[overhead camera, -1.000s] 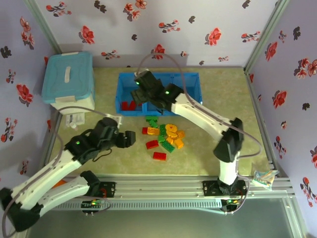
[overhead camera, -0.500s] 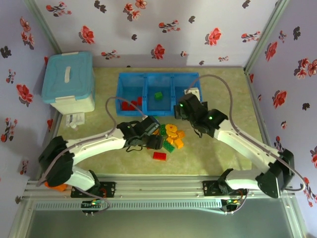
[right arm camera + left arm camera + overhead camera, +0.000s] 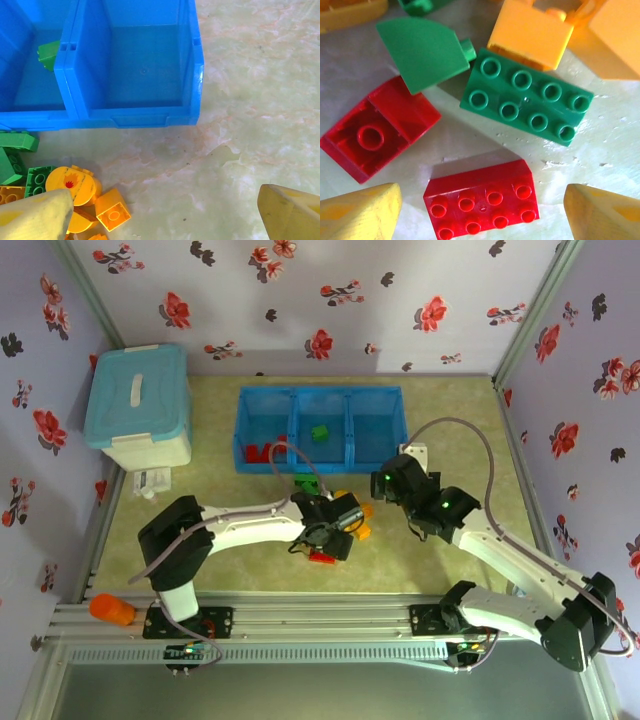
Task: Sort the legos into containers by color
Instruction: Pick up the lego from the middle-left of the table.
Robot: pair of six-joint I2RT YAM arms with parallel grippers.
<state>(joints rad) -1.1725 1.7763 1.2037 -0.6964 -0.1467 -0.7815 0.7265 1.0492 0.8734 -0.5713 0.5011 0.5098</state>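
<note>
Red eight-stud plastic brick (image 3: 481, 199) right between fingertips of left gripper (image 3: 480, 217), jaws apart, long axis from finger to finger; right gripper (image 3: 162, 215) likewise apart, farther off.

Blue tray (image 3: 320, 391) far-centre — red legos (image 3: 260, 453) in its left bin, one green lego (image 3: 320, 432) in the middle; mixed loose bricks (image 3: 527, 102) just nearer.

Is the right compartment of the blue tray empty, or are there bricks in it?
Empty: the right compartment has a bare blue floor, with nothing lying inside it.

Legos (image 3: 75, 187) lie before the tray (image 3: 145, 70), several inside it.
</note>
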